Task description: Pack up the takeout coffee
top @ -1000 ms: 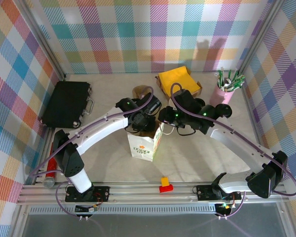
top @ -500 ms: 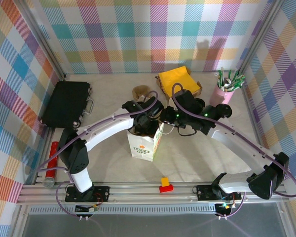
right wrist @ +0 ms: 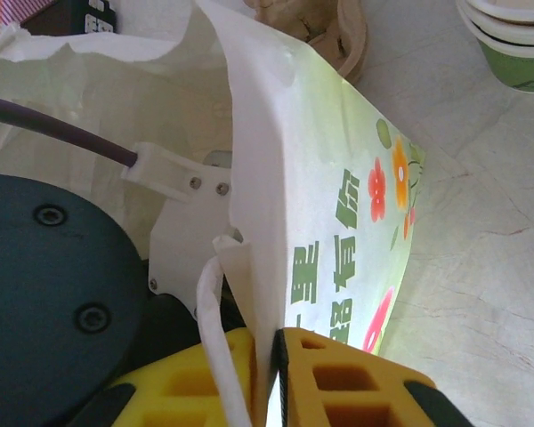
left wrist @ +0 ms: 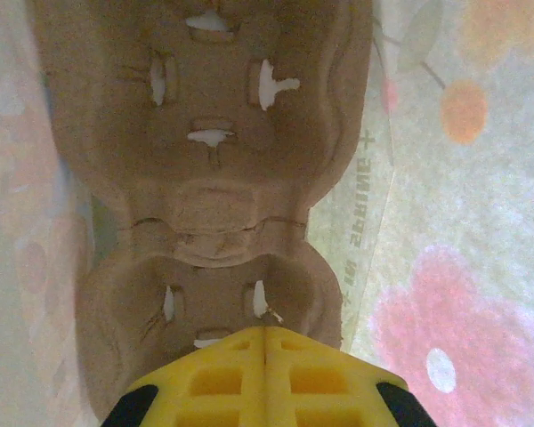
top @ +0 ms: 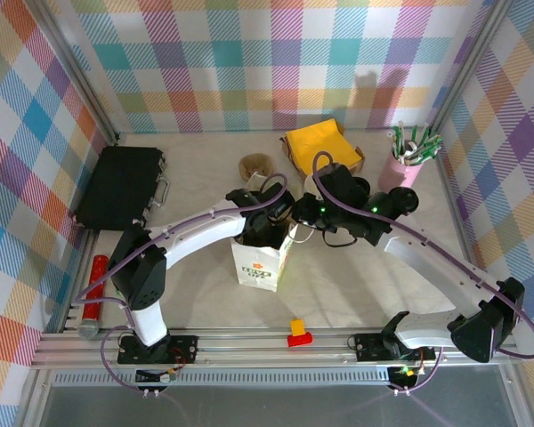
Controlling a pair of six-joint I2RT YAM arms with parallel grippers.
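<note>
Here, the left arm reached down into the white bag, with the left gripper closed tight and empty above a cup carrier. The right gripper pinched the bag's wall, and the takeout coffee stood just beyond the bag.

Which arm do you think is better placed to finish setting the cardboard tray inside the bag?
Left, probably: the left gripper is shut and empty just above the tray, already inside the bag, while the right gripper pinches the bag's wall, holding it open.
</note>
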